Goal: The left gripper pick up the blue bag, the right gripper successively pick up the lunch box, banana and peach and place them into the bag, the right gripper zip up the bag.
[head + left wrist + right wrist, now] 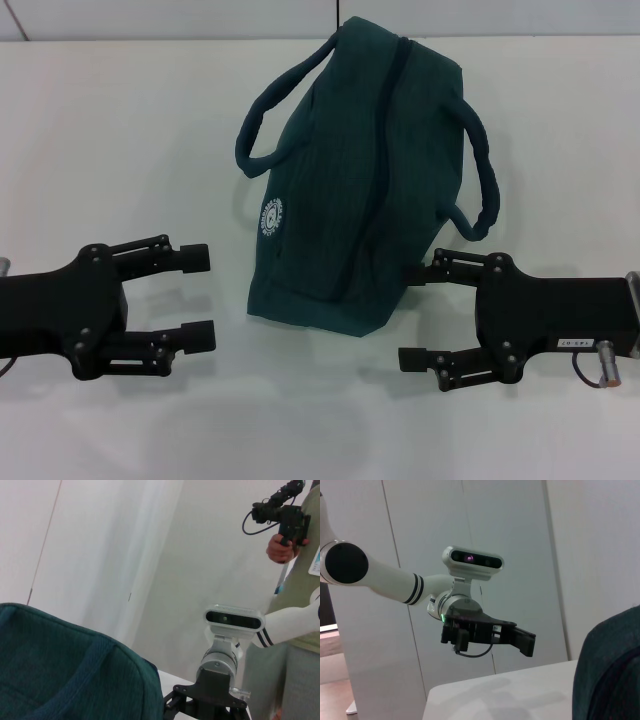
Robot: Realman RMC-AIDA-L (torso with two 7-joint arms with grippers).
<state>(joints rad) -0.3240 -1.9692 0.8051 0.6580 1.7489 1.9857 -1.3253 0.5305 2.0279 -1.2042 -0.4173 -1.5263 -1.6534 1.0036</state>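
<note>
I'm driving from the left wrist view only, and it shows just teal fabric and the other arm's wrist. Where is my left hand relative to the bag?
Observer: The left hand sits low over the table beside the blue bag, on the robot's left. Its fingers are open and it is not touching the bag.
Operator: And the right one?
Observer: The right hand is on the bag's other side, also open. Its upper finger is close to the fabric, but I cannot tell if they touch.
Operator: Is the bag open?
Observer: No, the zip looks closed along the top.
</note>
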